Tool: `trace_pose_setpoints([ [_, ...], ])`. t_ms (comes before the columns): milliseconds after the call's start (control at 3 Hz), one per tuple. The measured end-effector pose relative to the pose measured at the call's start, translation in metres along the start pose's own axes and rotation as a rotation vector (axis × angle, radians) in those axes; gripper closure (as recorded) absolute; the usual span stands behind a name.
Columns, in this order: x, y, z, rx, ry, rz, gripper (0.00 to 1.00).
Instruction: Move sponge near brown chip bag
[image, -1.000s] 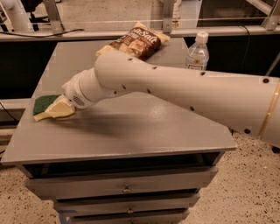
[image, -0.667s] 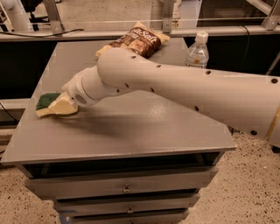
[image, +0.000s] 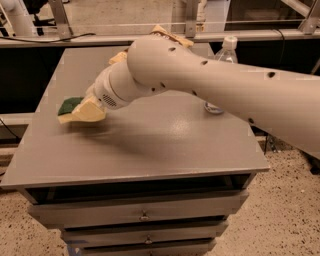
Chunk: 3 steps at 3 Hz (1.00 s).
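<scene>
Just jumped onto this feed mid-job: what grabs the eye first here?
The big white arm sweeps from the right edge across the grey table, hiding most of the brown chip bag at the back. At the table's left, the gripper holds the green-and-yellow sponge just above the surface. A clear bottle stands behind the arm on the right.

A dark green top over a pale yellow base is being shown by the sponge (image: 67, 105), which is being gripped above the worktop's left side by the pale cream-yellow claw (image: 85, 111). The arm (image: 210, 80) is being seen in off-white, dotted with small dark holes. Only tan-yellow edges of the brown chip bag (image: 171, 36) are being shown behind it. The clear plastic bottle (image: 226, 54) is being topped by a white cap. The worktop (image: 150, 145) and drawers (image: 100, 214) are being seen in plain grey, the floor (image: 280, 210) in speckled beige.
</scene>
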<state>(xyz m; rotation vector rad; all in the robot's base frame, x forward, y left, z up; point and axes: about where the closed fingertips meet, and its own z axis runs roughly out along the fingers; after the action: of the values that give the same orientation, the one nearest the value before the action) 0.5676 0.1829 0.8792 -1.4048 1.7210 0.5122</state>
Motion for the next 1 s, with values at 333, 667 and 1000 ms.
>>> trace_pose_setpoints([
  [333,-0.0006,-0.0062,-0.0552,0.06,0.031,-0.042,1.0],
  [667,-0.0023,-0.0061,-0.061,0.068,0.033,-0.048,1.0],
  [1000,-0.0021,-0.0086,-0.065,0.081,0.051,-0.06,1.0],
])
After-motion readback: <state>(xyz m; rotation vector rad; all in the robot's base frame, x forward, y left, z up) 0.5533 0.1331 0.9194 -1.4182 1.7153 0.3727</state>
